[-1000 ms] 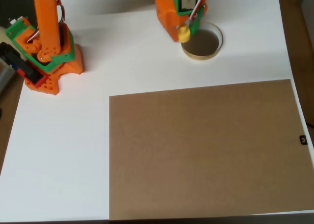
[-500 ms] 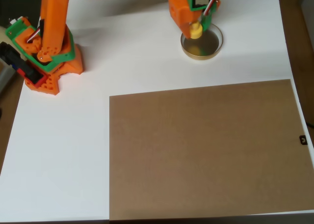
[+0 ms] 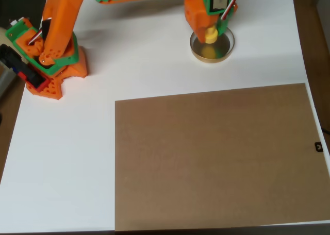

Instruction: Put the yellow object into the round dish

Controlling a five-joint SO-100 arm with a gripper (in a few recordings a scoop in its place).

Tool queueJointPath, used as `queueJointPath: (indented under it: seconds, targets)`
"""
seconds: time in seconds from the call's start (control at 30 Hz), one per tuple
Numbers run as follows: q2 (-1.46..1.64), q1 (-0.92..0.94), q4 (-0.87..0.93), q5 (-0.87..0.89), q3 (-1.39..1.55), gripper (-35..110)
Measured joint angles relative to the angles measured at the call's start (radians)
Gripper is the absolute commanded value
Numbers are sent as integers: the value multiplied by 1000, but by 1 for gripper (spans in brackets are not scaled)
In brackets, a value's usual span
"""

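Yellow object [image 3: 211,36] over round dish [image 3: 225,53]

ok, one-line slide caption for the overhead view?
Gripper holds the yellow object over the round dish, beside a brown board.

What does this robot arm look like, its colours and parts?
The arm is bright orange plastic with green joint pieces, standing on an orange and green base with black and red parts at its side. The gripper end is an orange block carrying a black and white motor, with red and white cables looping beside it.
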Motion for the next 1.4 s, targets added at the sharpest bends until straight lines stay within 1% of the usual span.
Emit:
queueJointPath:
  seconds: [0.23,0.57,0.67,0.9,1.2,1.4]
  targets:
    - [-54,-17,3,29,-35,1]
    - [-72,-32,37,35,-87,18]
    - [-72,-25,37,35,-91,22]
    - [-72,-21,54,28,-91,22]
    - [-60,-11,141,25,-141,22]
    - [115,-9,155,25,-41,22]
